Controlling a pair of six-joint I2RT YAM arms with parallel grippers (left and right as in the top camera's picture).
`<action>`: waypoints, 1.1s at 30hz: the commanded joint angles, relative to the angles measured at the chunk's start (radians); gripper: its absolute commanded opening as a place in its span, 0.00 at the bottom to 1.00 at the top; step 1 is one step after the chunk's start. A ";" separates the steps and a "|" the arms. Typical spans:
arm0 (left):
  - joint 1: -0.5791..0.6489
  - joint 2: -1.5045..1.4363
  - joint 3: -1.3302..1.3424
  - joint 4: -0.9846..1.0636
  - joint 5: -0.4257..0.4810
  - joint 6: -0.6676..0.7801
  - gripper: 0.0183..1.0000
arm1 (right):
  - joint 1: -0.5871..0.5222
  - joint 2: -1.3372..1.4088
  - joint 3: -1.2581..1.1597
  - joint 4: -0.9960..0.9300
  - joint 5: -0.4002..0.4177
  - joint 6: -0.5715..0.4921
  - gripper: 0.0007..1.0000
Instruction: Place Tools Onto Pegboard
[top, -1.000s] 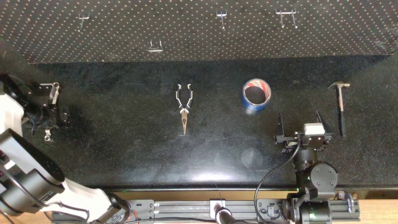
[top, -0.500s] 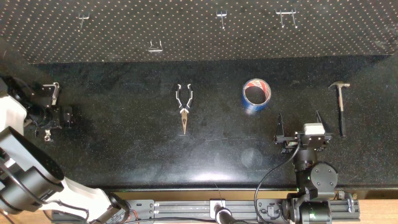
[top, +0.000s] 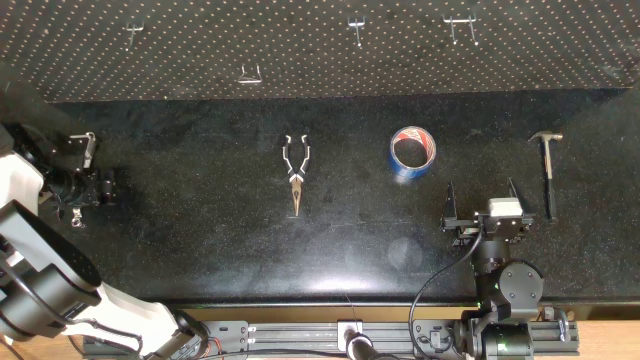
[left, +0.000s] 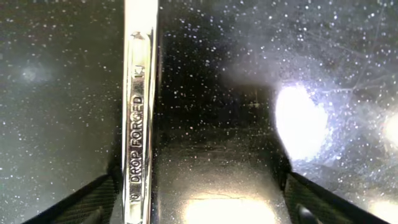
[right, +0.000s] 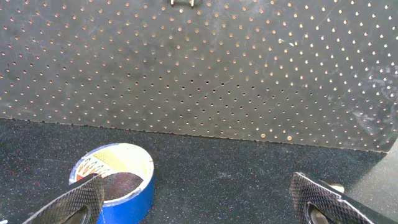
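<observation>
Settling over the wrench (left: 138, 112)
Below the pegboard (top: 300, 50), the left gripper (left: 198, 186), jaws apart, has edged sideways over the wrench lying at the table's (top: 350, 240) left end; no grip yet. Right gripper (right: 199, 196) idles, spread wide.

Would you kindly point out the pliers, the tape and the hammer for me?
pliers (top: 296, 178), top view, on the pivot where the handles meet.
tape (top: 404, 173), top view, on the blue outer wall.
hammer (top: 548, 178), top view, midway along the handle.

Pliers (top: 295, 175) L of tape (top: 412, 153); hammer (top: 547, 170) far R; pegboard (top: 300, 50) behind.
</observation>
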 joint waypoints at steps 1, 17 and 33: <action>0.001 0.037 -0.008 0.004 0.031 -0.030 0.30 | -0.003 -0.006 -0.005 -0.002 0.005 -0.003 0.98; 0.002 0.035 -0.008 0.010 0.030 -0.029 0.01 | -0.003 -0.006 -0.005 -0.002 0.005 -0.003 0.98; -0.002 -0.365 -0.016 -0.033 0.016 -0.038 0.01 | -0.003 -0.006 -0.005 -0.002 0.005 -0.003 0.98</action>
